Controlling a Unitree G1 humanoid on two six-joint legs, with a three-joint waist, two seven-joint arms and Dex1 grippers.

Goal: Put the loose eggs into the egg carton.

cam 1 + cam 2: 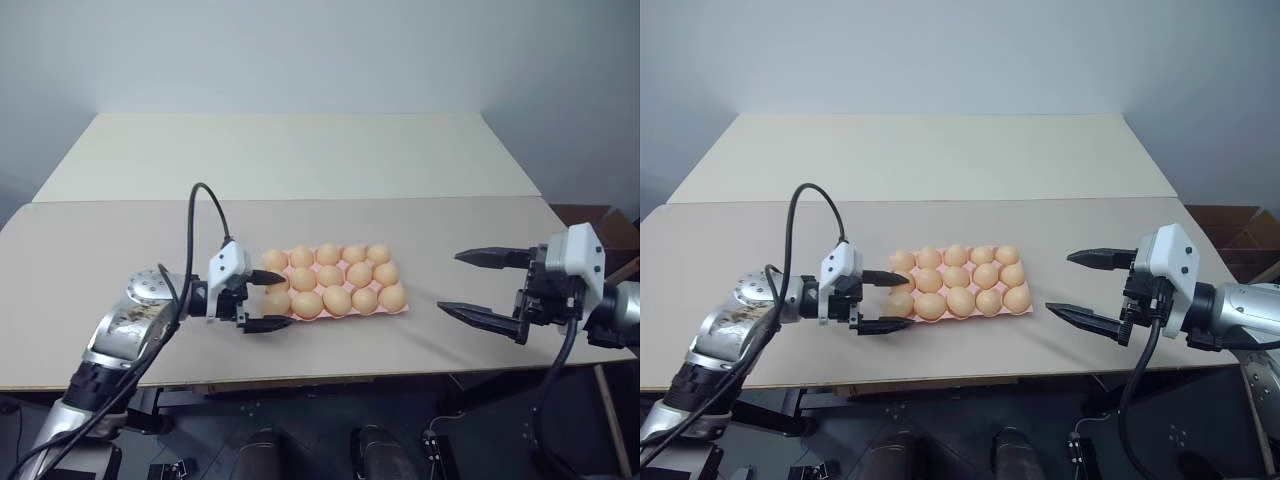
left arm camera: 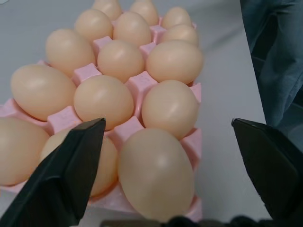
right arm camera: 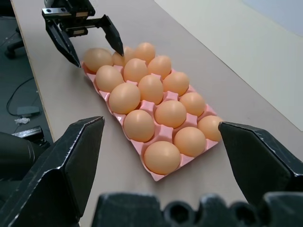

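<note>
Filling all fifteen cups, the eggs are seen seated in the egg carton near the worktop's front edge. The left gripper, jaws wide and empty, straddles the carton's left end; the right gripper hangs wide, well apart. Only withdrawal is judged left. No writing can be read.

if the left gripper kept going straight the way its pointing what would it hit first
Most likely the near-end egg in the egg carton. The left gripper has its jaws open at the carton's end, and that egg lies right between them in the left wrist view. Exact depth is hard to judge.
</note>
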